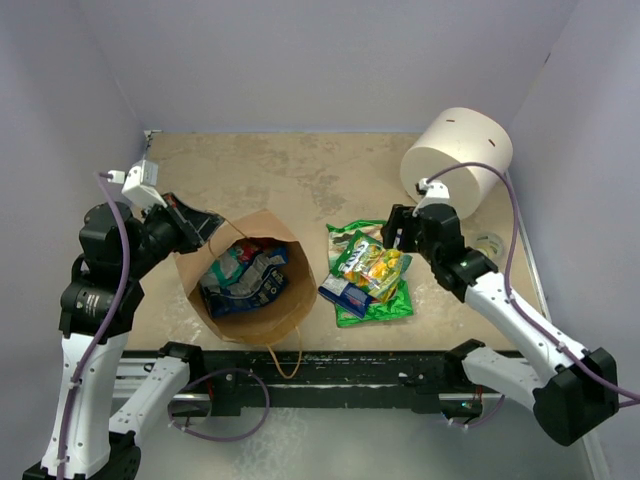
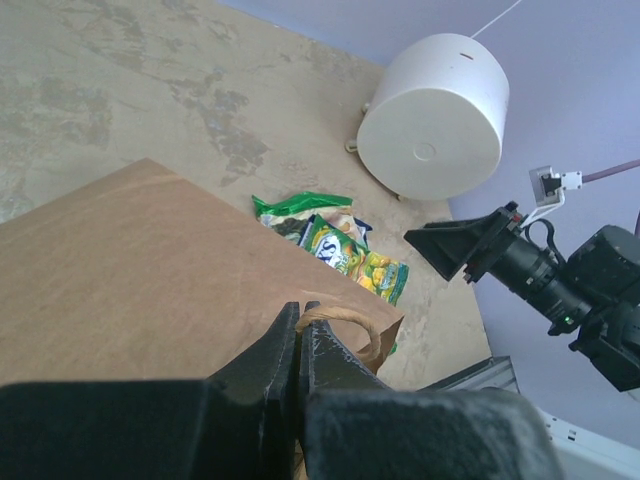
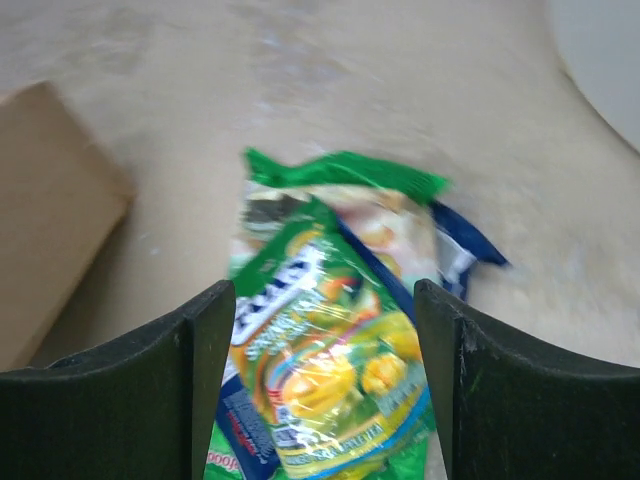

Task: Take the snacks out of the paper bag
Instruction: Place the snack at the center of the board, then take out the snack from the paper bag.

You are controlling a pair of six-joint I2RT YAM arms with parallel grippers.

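The brown paper bag point(image 1: 290, 290) lies open near the table's front edge, with several teal and blue packets point(image 1: 243, 278) inside. My left gripper point(image 1: 200, 228) is shut on the bag's tan loop handle point(image 2: 345, 322) at the bag's far left rim; the bag's side point(image 2: 140, 270) fills the lower left of the left wrist view. A pile of green, yellow-green and blue-and-white packets point(image 1: 368, 272) lies on the table right of the bag. My right gripper point(image 1: 397, 235) is open and empty, above the pile's far right; the yellow-green packet point(image 3: 325, 370) shows between its fingers.
A big white cylinder point(image 1: 458, 162) lies at the back right, also in the left wrist view point(image 2: 432, 115). A roll of clear tape point(image 1: 489, 243) sits by the right arm. Purple walls enclose the table on three sides.
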